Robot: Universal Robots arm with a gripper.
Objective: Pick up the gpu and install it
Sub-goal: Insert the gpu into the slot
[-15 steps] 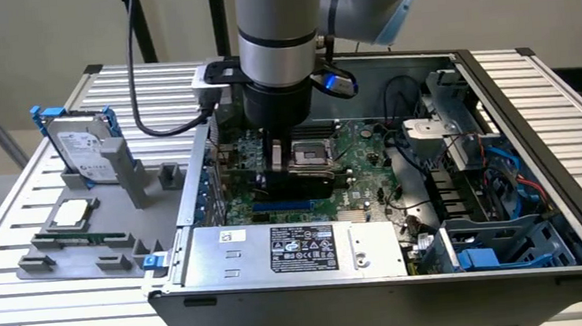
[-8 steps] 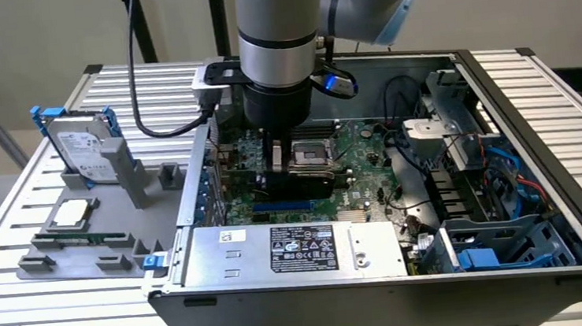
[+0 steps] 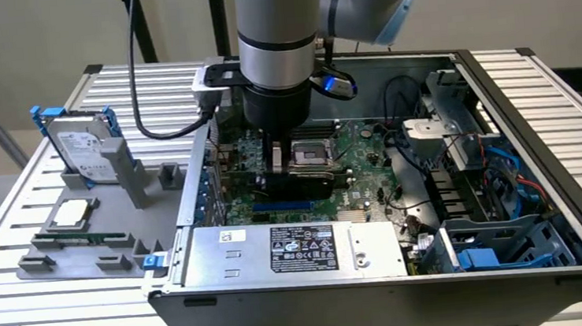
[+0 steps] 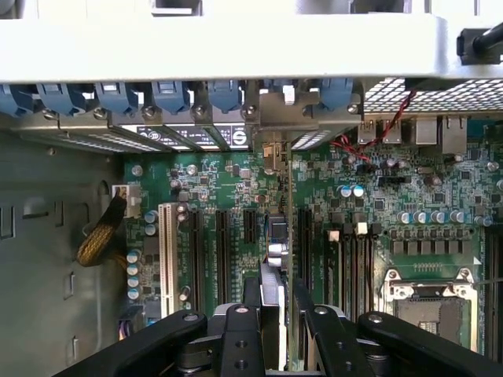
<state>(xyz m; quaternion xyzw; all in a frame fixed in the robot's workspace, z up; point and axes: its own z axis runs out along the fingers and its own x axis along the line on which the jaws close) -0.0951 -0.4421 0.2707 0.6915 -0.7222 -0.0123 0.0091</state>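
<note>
Clamping the gpu in a narrow grip, the gripper holds it on edge over the motherboard, at the exterior view's centre. We see black slots on either side and the CPU socket nearby; the card's long axis points toward the blue clips on the rear wall.

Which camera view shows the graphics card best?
The exterior view: the graphics card shows its black face below the gripper, over the motherboard. The wrist view shows it edge-on, a thin strip between the fingers.
</note>
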